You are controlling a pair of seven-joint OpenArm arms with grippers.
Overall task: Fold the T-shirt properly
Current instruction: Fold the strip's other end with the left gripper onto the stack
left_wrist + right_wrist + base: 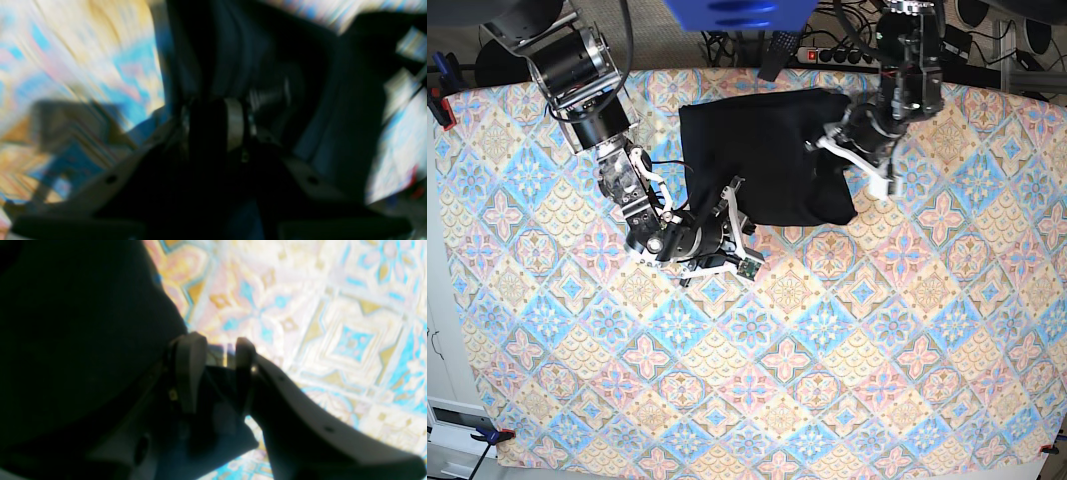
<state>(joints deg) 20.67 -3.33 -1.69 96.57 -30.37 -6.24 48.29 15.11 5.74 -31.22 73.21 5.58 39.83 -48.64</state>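
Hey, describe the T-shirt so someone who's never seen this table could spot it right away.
Start with the table covered in a patterned cloth of blue, pink and yellow tiles. At its far edge, between the two robot arms, lies the T-shirt, partly folded into a rough rectangle. It is the only plain black thing on that busy pattern.
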